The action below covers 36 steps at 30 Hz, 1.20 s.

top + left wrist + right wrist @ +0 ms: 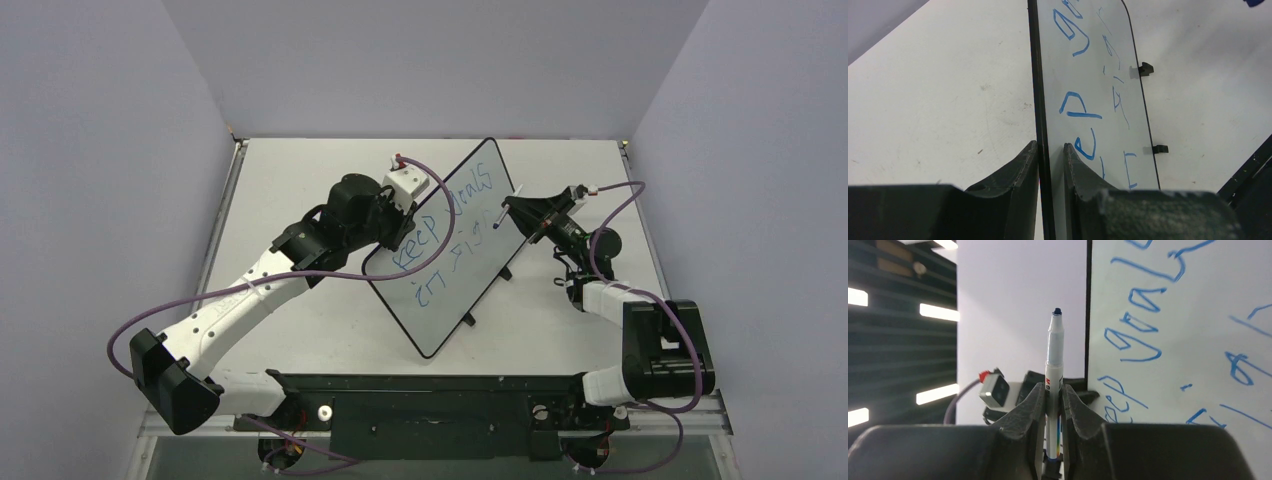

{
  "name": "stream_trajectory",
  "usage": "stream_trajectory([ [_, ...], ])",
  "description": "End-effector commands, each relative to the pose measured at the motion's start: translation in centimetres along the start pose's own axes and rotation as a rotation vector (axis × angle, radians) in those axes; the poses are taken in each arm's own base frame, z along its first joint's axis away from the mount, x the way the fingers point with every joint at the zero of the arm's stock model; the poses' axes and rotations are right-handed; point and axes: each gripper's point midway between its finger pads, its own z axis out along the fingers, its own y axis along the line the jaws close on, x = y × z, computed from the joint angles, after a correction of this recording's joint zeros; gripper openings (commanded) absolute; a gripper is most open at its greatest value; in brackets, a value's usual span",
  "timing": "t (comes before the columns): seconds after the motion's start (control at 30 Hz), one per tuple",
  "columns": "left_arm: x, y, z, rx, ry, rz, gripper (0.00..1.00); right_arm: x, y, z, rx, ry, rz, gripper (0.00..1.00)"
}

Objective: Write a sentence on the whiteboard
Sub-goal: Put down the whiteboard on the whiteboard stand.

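The whiteboard (455,262) stands tilted on its long edge across the middle of the table. My left gripper (397,228) is shut on its upper left rim, and in the left wrist view the fingers (1024,162) pinch the black edge of the whiteboard (1098,60) between them. The sentence (443,222) is blue lettering in two uneven lines, also seen up close as the sentence (1079,107) and the sentence (1140,335). My right gripper (1053,389) is shut on a white marker (1055,347), blue tip up. The marker (506,208) hovers by the board's right edge, its tip apart from the whiteboard (1198,300).
Two black clip feet (1146,69) stick out of the board's lower edge onto the white table (300,170). Purple cables (180,310) loop from both arms. Grey walls close in on three sides, and a black rail (430,395) runs along the near edge.
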Motion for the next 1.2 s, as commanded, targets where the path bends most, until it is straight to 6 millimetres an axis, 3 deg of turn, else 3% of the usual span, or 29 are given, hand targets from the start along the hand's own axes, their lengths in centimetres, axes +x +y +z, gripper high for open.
stream_trajectory([
  [0.0, 2.9, -2.2, -0.8, 0.094, 0.097, 0.04, 0.0, -0.2, 6.8, -2.0, -0.293, 0.007, 0.129, 0.0],
  [0.23, 3.0, -2.2, -0.8, 0.092, 0.099, 0.039, 0.0, 1.7, 8.4, -2.4, -0.304, 0.083, 0.041, 0.0],
  [0.37, 3.0, -2.1, -0.8, 0.09, 0.098, 0.041, 0.0, 3.2, 8.1, -2.7, -0.275, 0.139, -0.04, 0.0],
  [0.5, 3.3, -1.9, -0.5, 0.076, 0.108, 0.041, 0.0, 2.7, 4.9, -2.2, -0.102, 0.076, -0.146, 0.0],
  [0.57, 3.7, -1.6, -0.3, 0.058, 0.12, 0.041, 0.0, 1.4, 1.8, -1.7, 0.124, 0.011, -0.281, 0.0],
  [0.6, 3.8, -1.4, -0.1, 0.047, 0.122, 0.042, 0.0, 0.5, -0.4, -2.3, 0.341, -0.024, -0.425, 0.0],
  [0.7, 4.4, -0.9, 0.3, 0.029, 0.145, 0.045, 0.0, -0.1, -1.9, -4.7, 0.652, -0.056, -0.628, 0.0],
  [0.77, 4.7, -0.7, 0.4, 0.019, 0.166, 0.047, 0.0, 0.5, -1.3, -4.2, 0.63, -0.02, -0.65, 0.0],
  [0.87, 5.1, -0.5, 0.5, 0.004, 0.204, 0.031, 0.0, 0.4, -2.4, -4.2, 0.65, -0.011, -0.627, 0.0],
  [1.07, 8.8, -0.7, 1.8, -0.005, 0.337, -0.023, 0.0, 0.3, -3.4, -4.6, 0.666, -0.012, -0.631, 0.0],
  [1.17, 9.4, -0.6, 2.3, -0.014, 0.341, -0.053, 0.0, 0.3, -3.7, -4.7, 0.671, -0.004, -0.63, 0.0],
])
